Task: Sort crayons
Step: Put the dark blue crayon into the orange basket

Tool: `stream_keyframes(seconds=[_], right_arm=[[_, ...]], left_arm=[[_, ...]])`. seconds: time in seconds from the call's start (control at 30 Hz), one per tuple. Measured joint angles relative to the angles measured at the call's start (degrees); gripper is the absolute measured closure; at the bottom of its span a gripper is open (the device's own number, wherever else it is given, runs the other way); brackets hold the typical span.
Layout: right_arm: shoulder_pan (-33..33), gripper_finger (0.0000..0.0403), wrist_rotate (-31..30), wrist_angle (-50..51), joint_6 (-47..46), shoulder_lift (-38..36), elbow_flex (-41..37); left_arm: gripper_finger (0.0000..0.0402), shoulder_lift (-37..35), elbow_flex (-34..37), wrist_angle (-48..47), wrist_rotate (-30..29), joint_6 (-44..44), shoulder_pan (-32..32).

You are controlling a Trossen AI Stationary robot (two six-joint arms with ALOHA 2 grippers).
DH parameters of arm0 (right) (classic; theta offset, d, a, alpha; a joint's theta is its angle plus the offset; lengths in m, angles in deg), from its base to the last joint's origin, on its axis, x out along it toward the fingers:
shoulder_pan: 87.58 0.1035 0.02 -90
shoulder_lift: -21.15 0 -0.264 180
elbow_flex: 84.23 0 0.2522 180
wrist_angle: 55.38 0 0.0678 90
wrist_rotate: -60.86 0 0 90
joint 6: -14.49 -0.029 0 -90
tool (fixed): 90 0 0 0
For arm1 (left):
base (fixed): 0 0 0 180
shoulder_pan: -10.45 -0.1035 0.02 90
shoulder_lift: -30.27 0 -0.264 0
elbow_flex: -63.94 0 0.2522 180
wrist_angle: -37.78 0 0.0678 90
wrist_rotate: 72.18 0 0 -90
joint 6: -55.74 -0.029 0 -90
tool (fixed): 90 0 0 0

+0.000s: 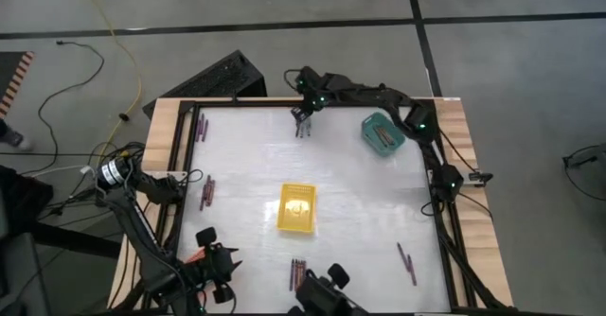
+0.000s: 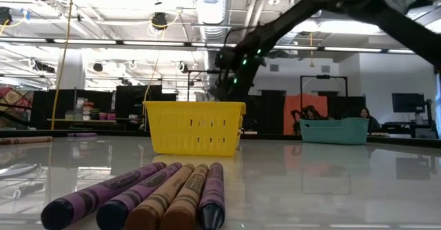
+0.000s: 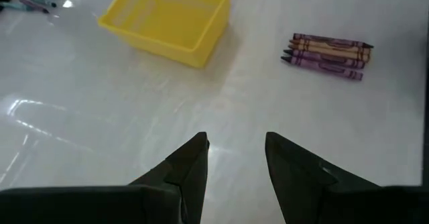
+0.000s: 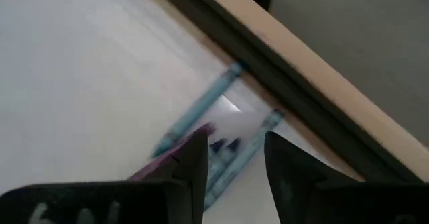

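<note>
white table [image 1: 246, 155] with yellow tray [image 1: 296, 207], teal tray [image 1: 383, 133], scattered crayons [image 1: 297, 272]

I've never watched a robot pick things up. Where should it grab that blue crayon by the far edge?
Probably across the middle of the blue crayon, coming straight down. It lies flat, end-on to the table frame, with only its tip close to it. The right gripper hangs above it, jaws apart, with other crayons beside them.
</note>
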Motion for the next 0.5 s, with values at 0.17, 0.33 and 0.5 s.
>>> stream_keyframes(seconds=[0.17,0.33,0.5], right_arm=[[-0.32,0.0262,-1.52,4.98,0.03,4.25,4.5],[-2.19,0.0262,-1.7,6.58,-0.96,5.33,4.71],[-2.39,0.0266,-1.67,6.65,-1.03,5.38,4.54]], left_arm=[[0.0262,-0.01,0.0,0.08,-0.63,-0.17,-0.26],[0.0262,-0.01,0.0,0.43,-0.63,-0.14,-0.25],[0.0262,-0.01,0.0,0.6,-0.63,-0.37,-0.26]])
